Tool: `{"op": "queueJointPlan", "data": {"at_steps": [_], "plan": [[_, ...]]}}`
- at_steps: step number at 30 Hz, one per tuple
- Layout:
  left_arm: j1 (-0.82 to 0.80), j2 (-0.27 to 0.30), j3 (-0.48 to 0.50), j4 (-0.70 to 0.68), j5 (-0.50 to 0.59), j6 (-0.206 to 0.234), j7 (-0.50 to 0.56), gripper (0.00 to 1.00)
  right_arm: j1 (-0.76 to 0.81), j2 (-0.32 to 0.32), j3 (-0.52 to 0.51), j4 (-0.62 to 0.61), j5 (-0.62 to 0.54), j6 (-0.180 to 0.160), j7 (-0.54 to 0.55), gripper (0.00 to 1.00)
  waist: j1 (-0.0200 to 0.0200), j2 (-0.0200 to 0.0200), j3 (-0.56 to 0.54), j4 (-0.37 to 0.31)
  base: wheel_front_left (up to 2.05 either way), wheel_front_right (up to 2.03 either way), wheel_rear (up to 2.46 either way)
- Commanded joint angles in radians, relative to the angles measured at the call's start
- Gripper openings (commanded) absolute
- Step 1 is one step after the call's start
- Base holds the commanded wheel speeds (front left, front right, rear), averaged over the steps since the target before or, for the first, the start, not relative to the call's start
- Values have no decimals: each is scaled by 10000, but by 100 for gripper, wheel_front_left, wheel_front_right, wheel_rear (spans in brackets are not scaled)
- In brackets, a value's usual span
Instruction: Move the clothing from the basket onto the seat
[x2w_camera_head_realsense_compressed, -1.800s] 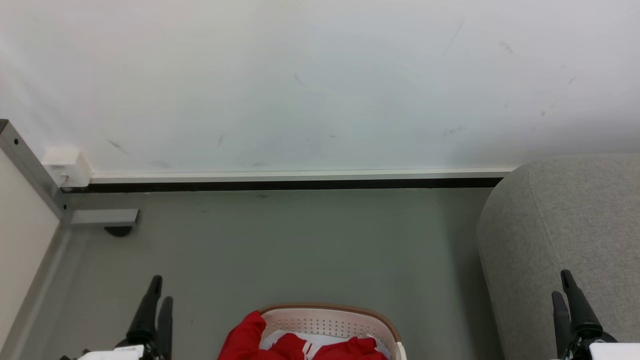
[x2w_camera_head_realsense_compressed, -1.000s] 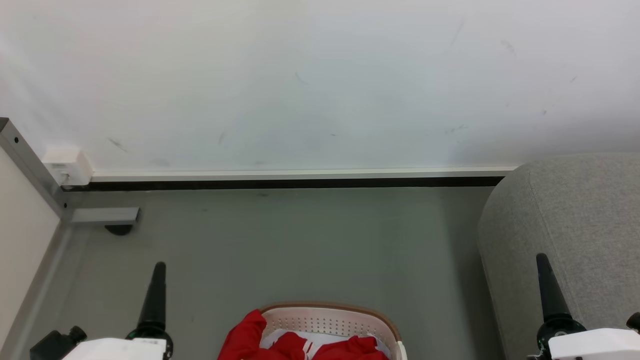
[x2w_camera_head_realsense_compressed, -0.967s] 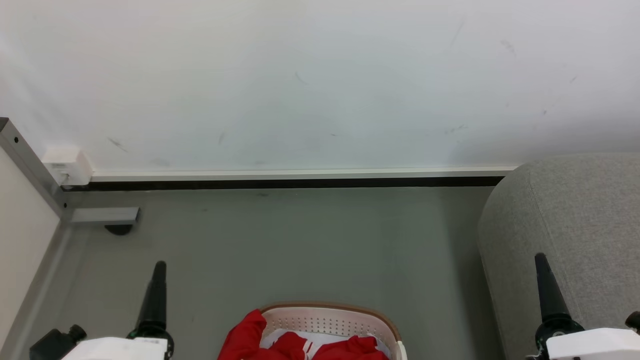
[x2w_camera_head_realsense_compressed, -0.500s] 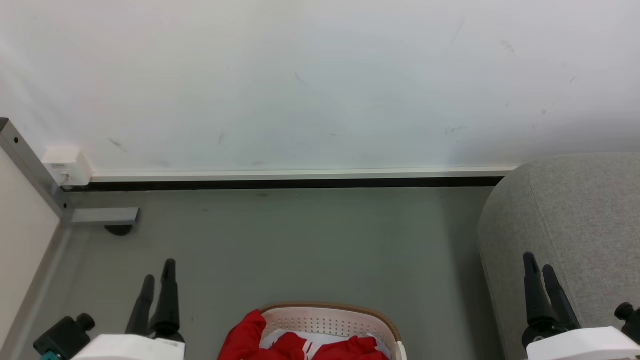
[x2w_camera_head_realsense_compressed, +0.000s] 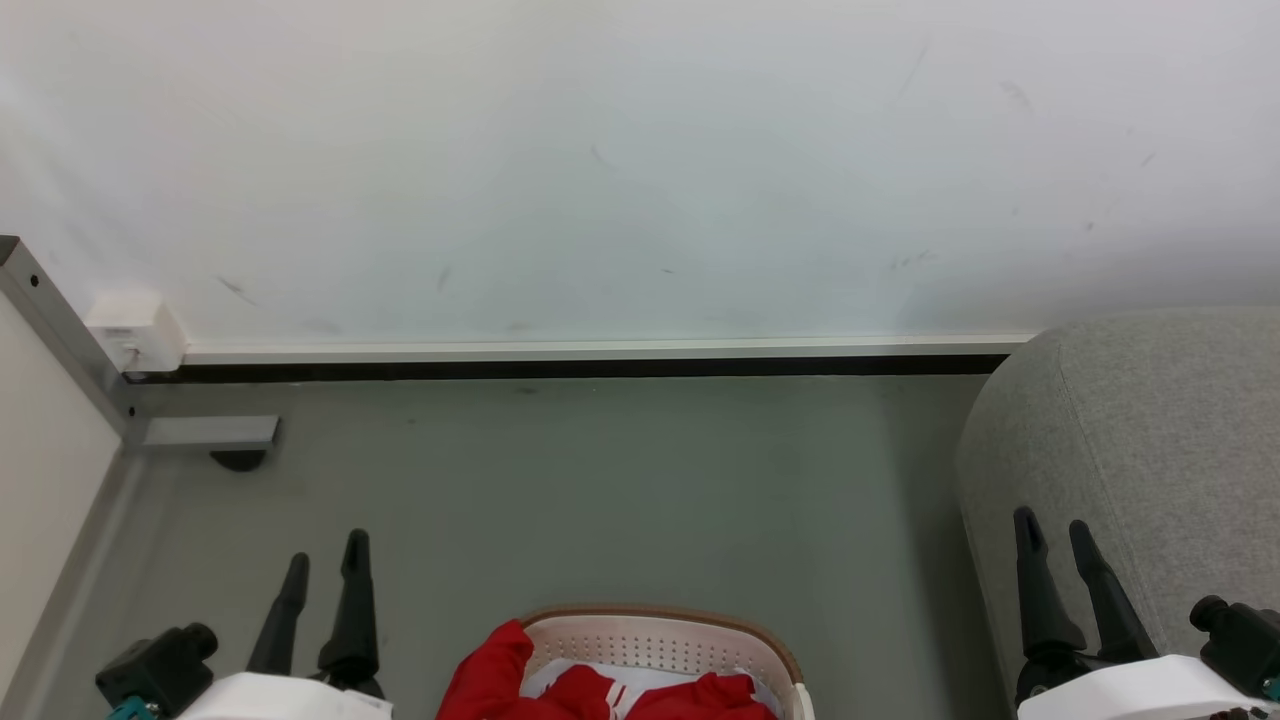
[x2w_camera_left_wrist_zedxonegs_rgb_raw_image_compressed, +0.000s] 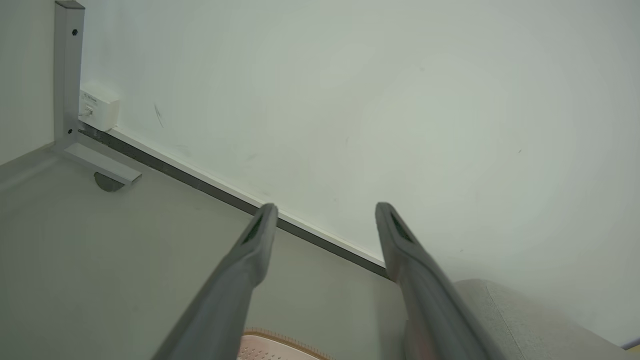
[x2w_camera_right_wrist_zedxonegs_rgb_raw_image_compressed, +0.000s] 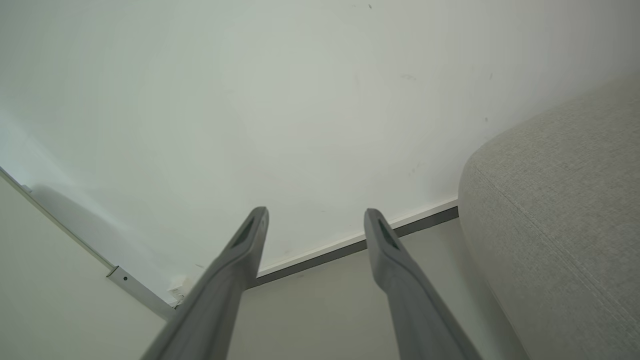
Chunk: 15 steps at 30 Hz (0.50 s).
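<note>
We see the red clothing (x2w_camera_head_realsense_compressed: 500, 672) bunched in the basket (x2w_camera_head_realsense_compressed: 660, 635) at the bottom middle of the head view, one fold draped over the brown rim on our left and a bit of white fabric (x2w_camera_head_realsense_compressed: 648, 685) showing between the reds. The basket stands on the grey floor (x2w_camera_head_realsense_compressed: 600, 480) near the seat (x2w_camera_head_realsense_compressed: 1150, 430), which rises at our right against the white wall (x2w_camera_head_realsense_compressed: 600, 150). Our left gripper (x2w_camera_head_realsense_compressed: 327, 549) hovers left of the basket and our right gripper (x2w_camera_head_realsense_compressed: 1051, 521) in front of the seat's rounded side — both with fingers parted and nothing between them.
</note>
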Motion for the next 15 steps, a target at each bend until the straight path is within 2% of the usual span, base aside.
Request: {"op": "queueJointPlan", "data": {"at_steps": [1, 15], "plan": [[-35, 122, -30, -110, 360, 38, -105, 100, -256, -72, 56, -58, -261, -8, -121, 100, 0, 0, 0, 4, 0, 0, 0], [8, 240, -258, -232, 1733, 227, -477, 100, -293, -84, 225, -60, -1635, -10, -486, 100, 0, 0, 9, 37, 0, 0, 0]]}}
